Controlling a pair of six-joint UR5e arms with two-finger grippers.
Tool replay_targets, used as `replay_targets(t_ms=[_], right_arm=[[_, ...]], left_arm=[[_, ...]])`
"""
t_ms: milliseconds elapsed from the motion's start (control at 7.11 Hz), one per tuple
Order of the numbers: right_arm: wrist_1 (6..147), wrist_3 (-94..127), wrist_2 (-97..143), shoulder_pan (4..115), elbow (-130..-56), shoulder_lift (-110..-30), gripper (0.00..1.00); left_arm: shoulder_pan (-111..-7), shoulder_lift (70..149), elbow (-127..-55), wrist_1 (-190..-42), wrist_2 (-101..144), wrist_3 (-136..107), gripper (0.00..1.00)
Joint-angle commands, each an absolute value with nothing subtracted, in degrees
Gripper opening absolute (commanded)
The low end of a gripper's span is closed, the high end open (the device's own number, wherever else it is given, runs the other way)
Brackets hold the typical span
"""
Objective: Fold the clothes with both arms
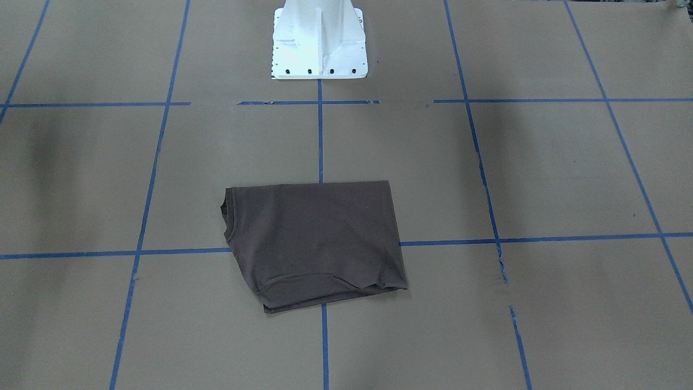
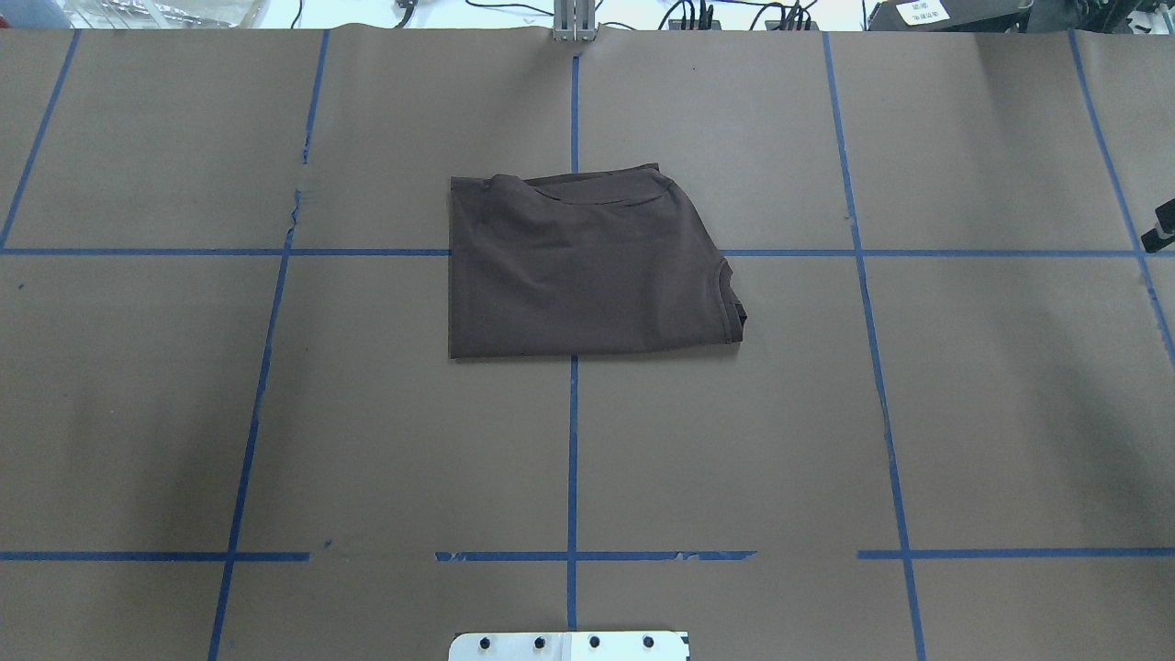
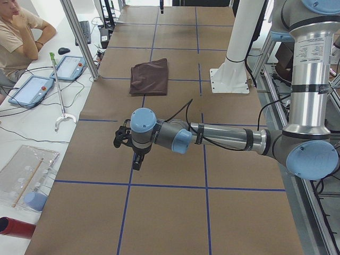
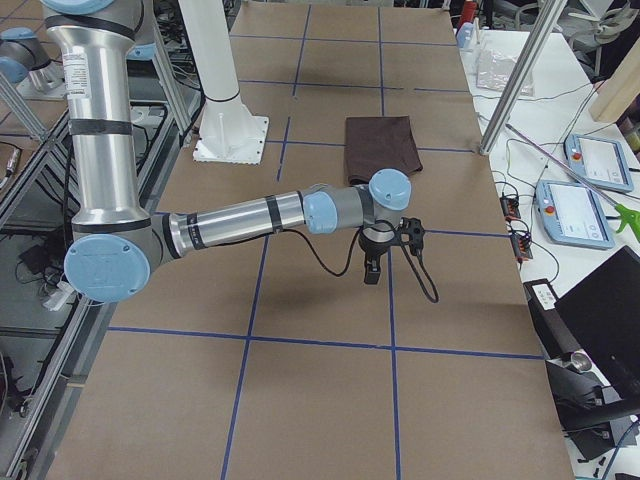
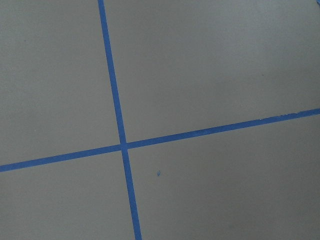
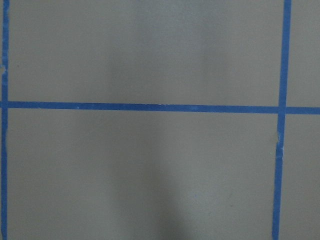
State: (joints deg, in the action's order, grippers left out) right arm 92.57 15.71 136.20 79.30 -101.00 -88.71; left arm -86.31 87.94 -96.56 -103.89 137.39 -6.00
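Exterior left — folded T-shirt (image 3: 150, 77), person (image 3: 18, 37), tablets (image 3: 69, 68), grabber stick (image 3: 58, 85) beside table (image 3: 164, 218).

T-shirt (image 1: 316, 238): plain dark grey-brown. Table cover (image 1: 541, 173): tan, blue tape grid. Pedestal (image 1: 319, 43): white. Left arm (image 3: 223, 137), right arm (image 4: 240, 222): silver, light-blue caps.

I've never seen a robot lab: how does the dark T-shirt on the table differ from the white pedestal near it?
The T-shirt is dark grey-brown; the pedestal base is white. The T-shirt lies folded flat, collar at one end; the pedestal base stands upright on a plate. The T-shirt lies mid-table; the pedestal base sits nearer the robot's side. Both rest on the brown paper, along the same blue tape line.
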Motion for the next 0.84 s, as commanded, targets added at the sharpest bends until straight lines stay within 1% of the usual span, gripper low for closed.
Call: replay_targets(t_ms=[0,281,563,704], right_arm=[[92.64,15.47,136.76,83.84,-99.32,-91.14,1.0],[92.64,15.56,137.11,83.85,-99.23,-91.41,1.0],[92.55,15.56,137.11,83.85,-99.67,-91.41,1.0],[92.55,15.56,137.11,83.85,-100.8,-91.58,1.0]], left_arm=[[-86.31,87.89,-95.8,-103.97,137.29,-5.98,1.0],[-86.48,87.89,-96.85,-103.89,137.37,-5.98,1.0],[-86.4,87.89,-96.33,-103.89,137.29,-5.98,1.0],[-86.74,87.8,-96.94,-103.89,137.29,-5.98,1.0]])
